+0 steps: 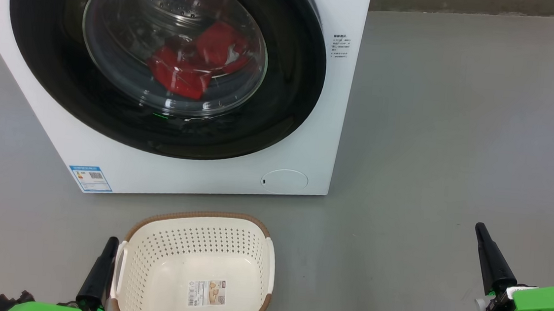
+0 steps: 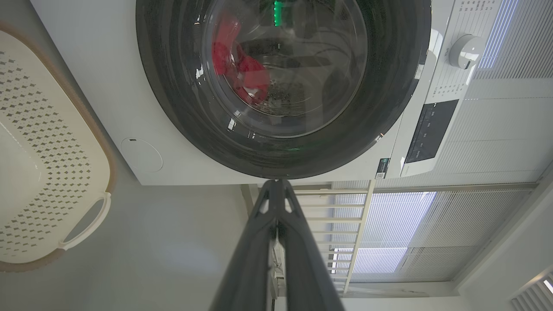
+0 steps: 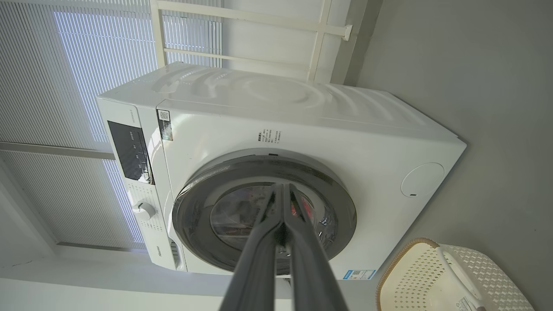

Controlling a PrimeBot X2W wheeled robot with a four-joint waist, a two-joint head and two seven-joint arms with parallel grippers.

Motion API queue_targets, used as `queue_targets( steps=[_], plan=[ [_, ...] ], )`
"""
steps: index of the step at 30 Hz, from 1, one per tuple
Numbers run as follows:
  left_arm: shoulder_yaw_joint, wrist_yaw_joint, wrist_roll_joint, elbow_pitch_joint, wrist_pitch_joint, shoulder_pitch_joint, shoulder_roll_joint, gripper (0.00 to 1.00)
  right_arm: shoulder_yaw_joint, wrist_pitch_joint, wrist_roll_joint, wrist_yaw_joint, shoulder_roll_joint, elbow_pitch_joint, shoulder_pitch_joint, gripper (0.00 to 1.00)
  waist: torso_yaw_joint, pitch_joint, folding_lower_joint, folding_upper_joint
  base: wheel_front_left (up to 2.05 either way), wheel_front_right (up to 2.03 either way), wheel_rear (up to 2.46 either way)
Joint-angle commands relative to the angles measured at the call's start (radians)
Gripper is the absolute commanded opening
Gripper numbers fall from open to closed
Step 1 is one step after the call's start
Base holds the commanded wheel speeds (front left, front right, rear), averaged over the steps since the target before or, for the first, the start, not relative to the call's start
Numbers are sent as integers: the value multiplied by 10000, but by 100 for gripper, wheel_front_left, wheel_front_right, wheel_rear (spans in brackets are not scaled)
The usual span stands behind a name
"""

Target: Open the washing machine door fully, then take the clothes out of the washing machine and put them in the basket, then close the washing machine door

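Left end effector (image 1: 111, 244): low left in head view, both dark fingers pressed into one spike, tip angled up and slightly right. Its green wrist housing (image 1: 45, 309) is clipped by the bottom edge. Right end effector (image 1: 481, 231): low right, jaws fully together, tip leaning up-left, green wrist housing (image 1: 545, 300) behind it with cabling underneath. Left wrist view: my fingers (image 2: 255, 246) meet at the tips, narrow slit lower down. Right wrist view: same, fingers (image 3: 263, 259) touching at the tips. Nothing held on either side.

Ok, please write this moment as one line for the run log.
washing machine door: closed | clothes: inside drum | basket: no clothes | left gripper: shut | right gripper: shut
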Motion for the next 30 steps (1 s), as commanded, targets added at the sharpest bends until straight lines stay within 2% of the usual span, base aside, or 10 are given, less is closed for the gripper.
queue_targets(
  steps=[1,30],
  plan=[
    [340,-73,-73,-211,57,-416,179,0,174,55,2,-6,-79,-257,-416,0,0,0,0,0,0,0,0],
    [340,-73,-73,-211,57,-416,179,0,174,55,2,-6,-79,-257,-416,0,0,0,0,0,0,0,0]
  ],
)
